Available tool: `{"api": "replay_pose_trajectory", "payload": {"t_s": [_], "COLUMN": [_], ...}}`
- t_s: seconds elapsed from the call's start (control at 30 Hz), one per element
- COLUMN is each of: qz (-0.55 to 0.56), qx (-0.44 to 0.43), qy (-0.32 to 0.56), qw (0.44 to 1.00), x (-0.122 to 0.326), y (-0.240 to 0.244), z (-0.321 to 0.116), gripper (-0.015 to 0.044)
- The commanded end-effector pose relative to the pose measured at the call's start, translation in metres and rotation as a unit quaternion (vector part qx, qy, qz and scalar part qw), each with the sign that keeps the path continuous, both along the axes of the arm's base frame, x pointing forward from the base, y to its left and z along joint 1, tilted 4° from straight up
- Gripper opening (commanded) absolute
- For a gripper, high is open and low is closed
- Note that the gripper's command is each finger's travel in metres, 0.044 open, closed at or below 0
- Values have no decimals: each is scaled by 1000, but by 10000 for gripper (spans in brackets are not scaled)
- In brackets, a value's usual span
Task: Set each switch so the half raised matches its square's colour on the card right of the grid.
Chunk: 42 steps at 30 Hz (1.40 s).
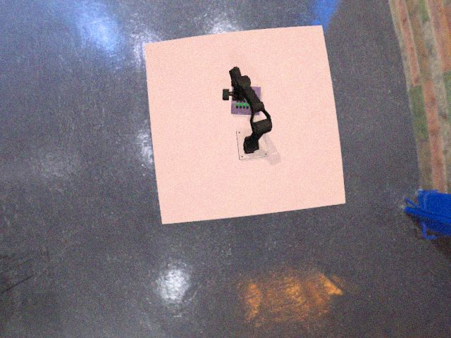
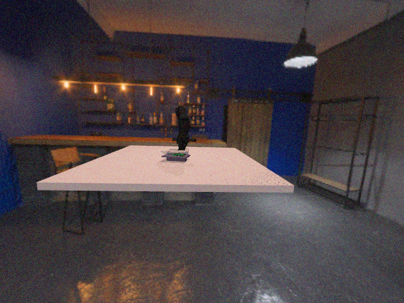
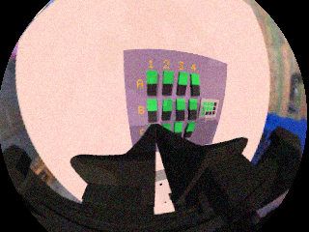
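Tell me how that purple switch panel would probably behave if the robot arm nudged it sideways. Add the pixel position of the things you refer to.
The purple panel (image 1: 257, 113) (image 3: 140, 57) would likely stay stiff, since its faces look flat and its edges straight. It seems unlikely to tip, being low and broad on the table (image 1: 204, 174) (image 2: 130, 176). Whether it would slide I can't tell; no fastening shows.

Top: high overhead, facing down; exterior: farther-side, level; wrist: close; all share tabletop (image 1: 196, 163) (image 2: 130, 172) (image 3: 72, 72).
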<state>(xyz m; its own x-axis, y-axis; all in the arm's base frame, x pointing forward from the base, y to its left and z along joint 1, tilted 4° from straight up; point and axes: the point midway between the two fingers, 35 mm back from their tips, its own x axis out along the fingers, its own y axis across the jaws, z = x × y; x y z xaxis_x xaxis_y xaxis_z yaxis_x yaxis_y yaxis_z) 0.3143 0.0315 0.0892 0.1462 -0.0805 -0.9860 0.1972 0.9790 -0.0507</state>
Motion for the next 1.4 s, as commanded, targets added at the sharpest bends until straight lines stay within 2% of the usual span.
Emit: {"api": "replay_pose_trajectory", "payload": {"t_s": [0.0, 0.53, 1.37], "qz": [-2, -2, -2], "qx": [-2, -2, -2], "qy": [-2, -2, -2], "qw": [1000, 1000, 1000], "x": [1, 4, 4], "y": [-1, -2, -2], "z": [-7, -26, -26], "gripper": [0, 0, 0]}}
